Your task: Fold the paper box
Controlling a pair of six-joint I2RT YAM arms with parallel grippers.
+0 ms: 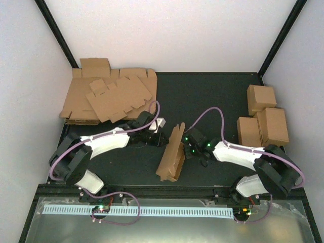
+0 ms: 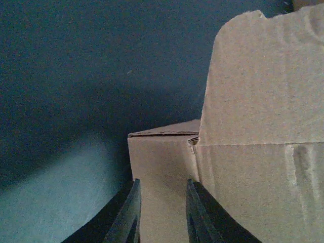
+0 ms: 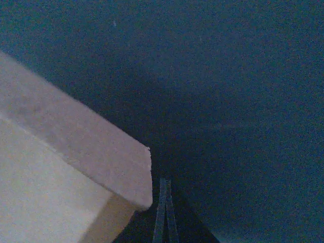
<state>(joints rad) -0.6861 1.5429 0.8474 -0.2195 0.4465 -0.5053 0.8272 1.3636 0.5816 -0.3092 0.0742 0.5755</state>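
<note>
left hand [image 1: 163,135] sits with its fingers [image 2: 126,220] a narrow gap apart, right up against an end panel of the paper box [image 1: 171,152]. that panel looks wider than the gap, so i judge i'm not pinching it. right hand [image 1: 191,148] is closed tight on nothing, just beside the box's other side.

the box stands in the middle of the counter [image 1: 217,96] between my two hands, tilted, its walls raised into an oblong shell. that much looks done. one tall flap sticks up unfolded, so closing the flaps and tucking the tabs is left, as far as i can tell.

counting: two hands, one box in work. farther back on the left is one heap of flat blanks [image 1: 109,96], too layered to count. at the far right are three finished boxes [image 1: 273,126] that i can make out.
</note>
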